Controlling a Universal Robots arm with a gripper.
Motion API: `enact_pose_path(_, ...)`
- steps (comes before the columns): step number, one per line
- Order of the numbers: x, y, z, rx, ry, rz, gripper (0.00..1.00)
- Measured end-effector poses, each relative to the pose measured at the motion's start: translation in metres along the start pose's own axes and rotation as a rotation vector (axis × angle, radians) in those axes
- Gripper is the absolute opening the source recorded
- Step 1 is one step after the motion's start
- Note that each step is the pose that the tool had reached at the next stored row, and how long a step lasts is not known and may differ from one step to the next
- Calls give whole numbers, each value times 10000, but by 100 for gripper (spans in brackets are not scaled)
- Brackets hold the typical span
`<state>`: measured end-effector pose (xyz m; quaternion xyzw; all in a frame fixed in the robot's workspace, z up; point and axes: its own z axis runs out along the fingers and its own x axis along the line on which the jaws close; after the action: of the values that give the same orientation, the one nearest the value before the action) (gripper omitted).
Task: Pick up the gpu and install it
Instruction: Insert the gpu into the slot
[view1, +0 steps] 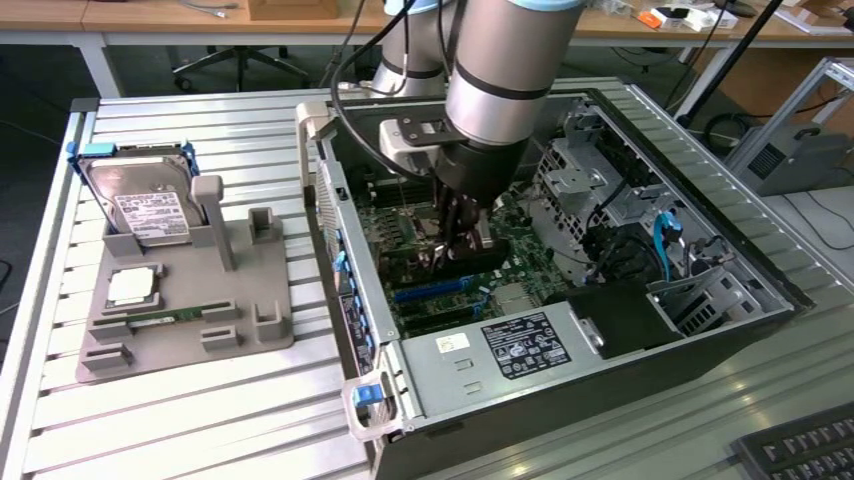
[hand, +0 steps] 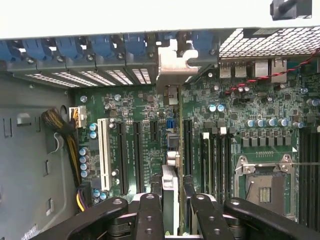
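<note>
The gpu (hand: 171, 145) is a thin dark card seen edge-on in the wrist view, standing upright over the green motherboard (hand: 145, 105). Its silver bracket (hand: 172, 62) lies against the case's rear slot wall. My gripper (hand: 174, 200) is shut on the card, with a black finger (hand: 151, 210) on each side of it. In the exterior view the gripper (view1: 461, 240) reaches down into the open computer case (view1: 360, 300). The dark gpu (view1: 414, 265) sits low under it, near the expansion slots.
On the exterior view's left, a grey fixture (view1: 254, 320) holds a silver hard drive (view1: 150, 210), a processor (view1: 131, 287) and a green memory stick (view1: 167, 317). Inside the case are a power supply (view1: 521, 345), drive cages and cables. A keyboard (view1: 801, 450) lies at lower right.
</note>
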<state>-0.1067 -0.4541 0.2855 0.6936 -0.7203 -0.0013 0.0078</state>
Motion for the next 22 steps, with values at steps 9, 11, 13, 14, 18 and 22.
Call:
enact_pose_path(9, 1, 40, 74, 1, 35, 16, 27)
enact_pose_path(11, 1, 49, 90, 2, 37, 23, 27)
enact_pose_path(13, 1, 62, 109, 2, 39, 29, 27)
enact_pose_path(14, 2, 71, 117, 0, 41, 31, 27)
enact_pose_path(18, 2, 92, 140, 2, 39, 38, 27)
enact_pose_path(22, 2, 104, 170, 2, 40, 47, 27)
